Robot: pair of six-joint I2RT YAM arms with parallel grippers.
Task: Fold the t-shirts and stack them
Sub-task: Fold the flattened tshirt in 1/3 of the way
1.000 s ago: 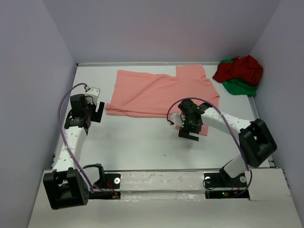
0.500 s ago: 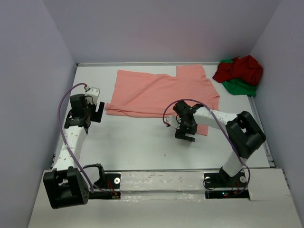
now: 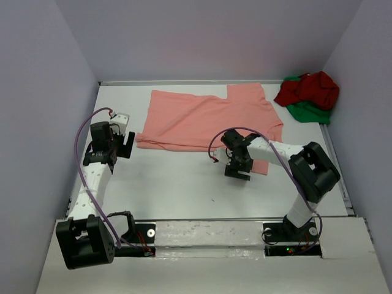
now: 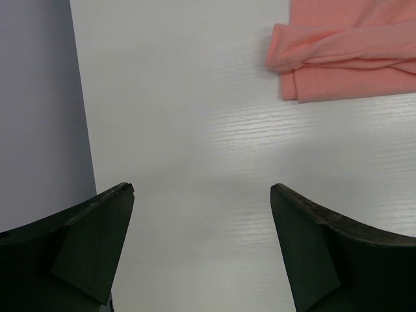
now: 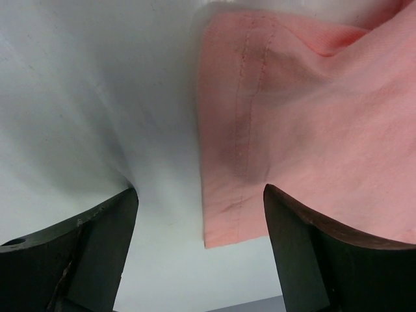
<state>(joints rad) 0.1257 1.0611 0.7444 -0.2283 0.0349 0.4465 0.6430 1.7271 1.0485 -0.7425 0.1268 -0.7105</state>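
White table: pink tee spread out, red tee & green tee heaped far-right.

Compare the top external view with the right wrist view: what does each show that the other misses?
Only the top external view shows the whole salmon-pink shirt spread out, the dark red shirt and green shirt heaped in the far right corner, and the left gripper over bare table. Only the right wrist view shows the stitched hem at the pink shirt's near corner, lying between the open fingers. Both show the salmon-pink shirt, the table and the right gripper.
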